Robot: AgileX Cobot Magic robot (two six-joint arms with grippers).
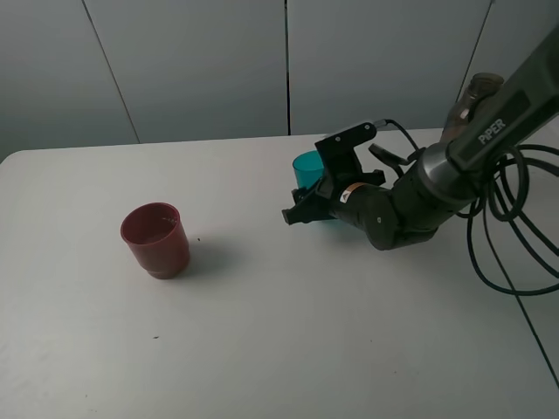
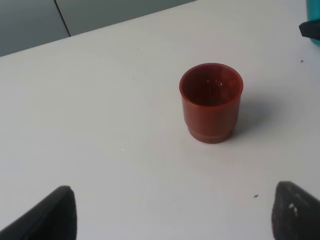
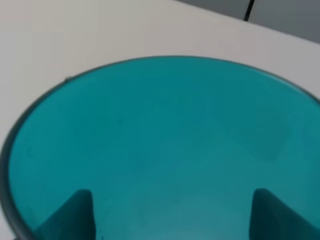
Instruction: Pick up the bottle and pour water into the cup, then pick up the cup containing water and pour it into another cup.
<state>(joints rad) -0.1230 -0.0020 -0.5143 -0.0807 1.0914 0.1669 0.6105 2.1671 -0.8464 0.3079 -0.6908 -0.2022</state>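
Note:
The teal translucent cup [image 1: 307, 167] stands right of the table's middle, and my right gripper [image 1: 313, 208] is shut on it from the right. In the right wrist view the cup [image 3: 165, 140] fills the picture, and both fingers [image 3: 70, 215] show as dark shapes through its wall. The dull-red cup [image 1: 155, 239] stands alone at the left; the left wrist view looks down on this red cup [image 2: 211, 102]. My left gripper [image 2: 172, 220] is open, well short of it and holding nothing. The smoky bottle [image 1: 479, 91] rises behind the right arm, mostly hidden.
Black cables [image 1: 511, 218] loop over the table's right side beside the right arm. The white table [image 1: 262, 349] ends at a grey panelled wall behind. A sliver of the teal cup [image 2: 315, 41] shows in a corner of the left wrist view.

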